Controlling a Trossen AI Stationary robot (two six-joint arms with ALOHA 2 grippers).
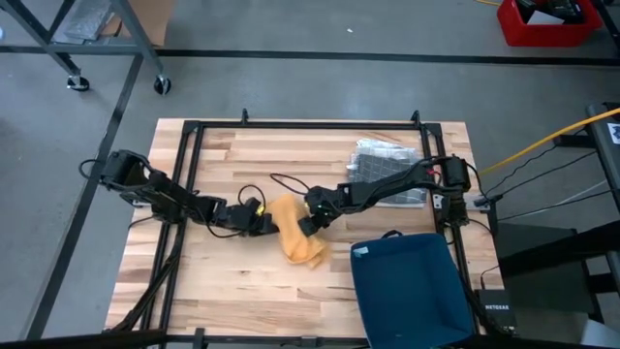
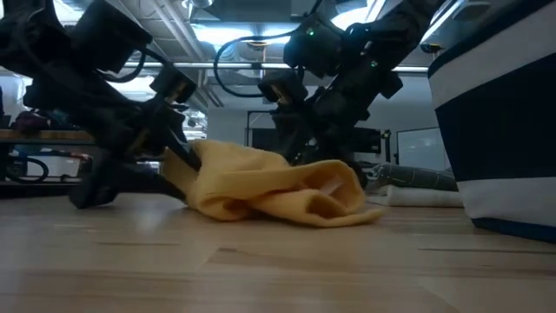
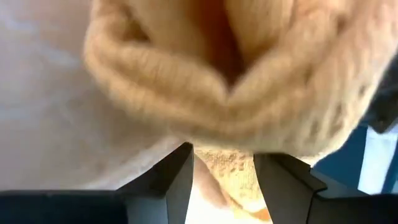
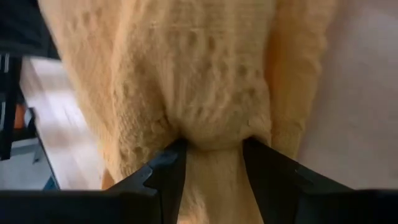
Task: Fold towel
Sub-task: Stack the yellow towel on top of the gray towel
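From my station I find the yellow towel (image 1: pixel 295 236) bunched in a loose heap near the middle of the wooden table (image 1: pixel 232 291), lying between the two arms. The left gripper (image 1: pixel 260 221) is at the towel's left edge, its fingers (image 3: pixel 177 180) part open at a fold of the cloth; the left wrist view shows fabric in the gap. The right gripper (image 1: pixel 308 225) meets the towel from the opposite side, and its fingers (image 4: pixel 165 171) are likewise part open at a gathered pleat of the towel.

Surroundings: a dark blue bin (image 1: pixel 412 289) stands on the table's near right corner, just beside the towel's lower end but apart from it. A grey mesh-patterned pad (image 1: pixel 386 167) lies toward the far right, partly under the right arm. Black cables (image 1: pixel 281 180) loop across the table behind the grippers. A red crate (image 1: pixel 545 21) sits on the floor, well apart from the table.

From table height the towel rests on the wood in rumpled layers (image 2: pixel 269 193).
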